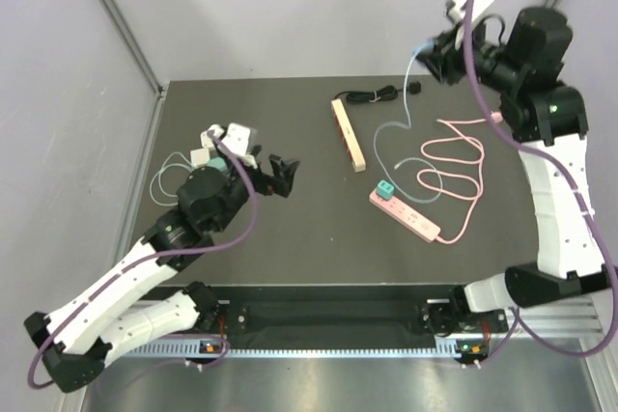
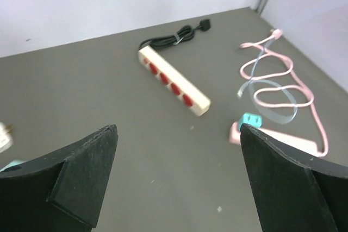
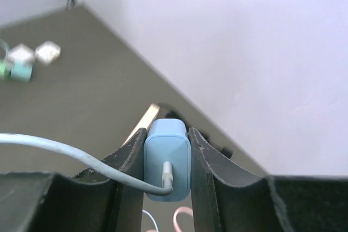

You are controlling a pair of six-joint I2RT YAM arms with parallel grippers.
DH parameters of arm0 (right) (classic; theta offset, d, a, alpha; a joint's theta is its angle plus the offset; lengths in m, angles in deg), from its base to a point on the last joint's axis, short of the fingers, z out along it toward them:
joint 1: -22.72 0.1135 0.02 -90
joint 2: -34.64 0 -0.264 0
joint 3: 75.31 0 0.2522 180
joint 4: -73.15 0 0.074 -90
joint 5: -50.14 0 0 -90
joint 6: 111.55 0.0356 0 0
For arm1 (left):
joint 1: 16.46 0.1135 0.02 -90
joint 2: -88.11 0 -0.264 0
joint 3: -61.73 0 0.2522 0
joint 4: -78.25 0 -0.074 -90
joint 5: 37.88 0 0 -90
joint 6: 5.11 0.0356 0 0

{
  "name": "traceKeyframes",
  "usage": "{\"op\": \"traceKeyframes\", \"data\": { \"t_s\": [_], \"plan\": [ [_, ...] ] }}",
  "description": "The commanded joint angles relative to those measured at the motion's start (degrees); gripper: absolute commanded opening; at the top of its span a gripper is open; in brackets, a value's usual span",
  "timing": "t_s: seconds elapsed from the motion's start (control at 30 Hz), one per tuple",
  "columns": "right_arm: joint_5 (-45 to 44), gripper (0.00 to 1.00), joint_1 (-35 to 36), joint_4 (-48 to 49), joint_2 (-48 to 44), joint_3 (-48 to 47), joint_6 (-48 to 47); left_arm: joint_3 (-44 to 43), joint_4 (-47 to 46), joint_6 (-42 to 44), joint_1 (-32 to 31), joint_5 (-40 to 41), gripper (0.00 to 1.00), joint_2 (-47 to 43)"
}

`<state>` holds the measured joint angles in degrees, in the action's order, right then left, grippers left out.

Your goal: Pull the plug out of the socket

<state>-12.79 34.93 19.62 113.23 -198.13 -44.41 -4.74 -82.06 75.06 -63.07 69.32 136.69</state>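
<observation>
at the far left of the table [image 1: 290, 248], two small white chargers [image 1: 222, 137] lie together beside a pale green cable [image 1: 166, 169]. the left jaws hang just right of them, spread wide with nothing between. towards the middle, a cream power strip [image 1: 350, 134] with red sockets lies at a slant, and its black cord [image 1: 375, 96] is bundled at its far end. right of it and nearer the arms lies a pink power strip [image 1: 410, 217], a teal plug [image 1: 385, 189] seated in its left end, with its pink cable [image 1: 462, 156] looped beyond. at the far right, raised high above the table, the right jaws pinch the light blue plug [image 3: 167, 158] by its sides, clear of both strips. its light blue cable [image 1: 407, 94] hangs down and curls on the table between the two strips.
</observation>
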Motion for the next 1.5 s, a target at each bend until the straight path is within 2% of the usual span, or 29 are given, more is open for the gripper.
{"op": "traceKeyframes", "data": {
  "t_s": [0.0,0.1,0.27,0.43,0.57,0.7,0.87,1.03,1.2,1.47],
  "plan": [
    [-1.0,0.0,0.2,4.6,5.4,-14.6,7.7,2.5,8.8,3.3,0.0,3.7,0.99,-5.5],
    [-1.2,0.0,1.2,5.1,10.0,-23.2,10.6,4.4,11.9,3.1,0.0,4.4,0.99,-10.2],
    [-1.8,0.0,6.4,8.7,12.9,-26.3,12.4,7.4,16.2,2.2,0.0,4.8,0.99,-17.9],
    [-4.6,0.0,17.6,10.2,15.4,-29.1,12.4,8.6,18.0,1.8,0.1,6.9,0.99,-24.8],
    [-7.9,0.0,25.8,11.0,18.6,-34.9,11.4,8.6,19.3,1.9,0.0,8.6,0.99,-29.2],
    [-13.8,0.0,33.2,10.9,21.8,-34.6,8.5,8.4,21.0,1.9,0.0,8.5,0.99,-33.5],
    [-17.4,0.0,36.4,13.0,28.4,-29.6,7.5,8.1,21.7,2.6,0.0,7.3,0.99,-37.7],
    [-19.6,0.0,38.7,17.7,35.8,-28.7,9.6,7.5,22.2,2.9,0.0,9.3,0.99,-42.2],
    [-25.8,0.0,38.7,26.8,45.9,-34.4,14.8,7.8,24.1,2.1,-0.1,10.3,0.99,-44.7],
    [-29.6,0.0,39.4,39.3,59.3,-39.5,21.5,9.2,24.7,2.5,-0.1,12.1,0.99,-46.5]
  ]
}}
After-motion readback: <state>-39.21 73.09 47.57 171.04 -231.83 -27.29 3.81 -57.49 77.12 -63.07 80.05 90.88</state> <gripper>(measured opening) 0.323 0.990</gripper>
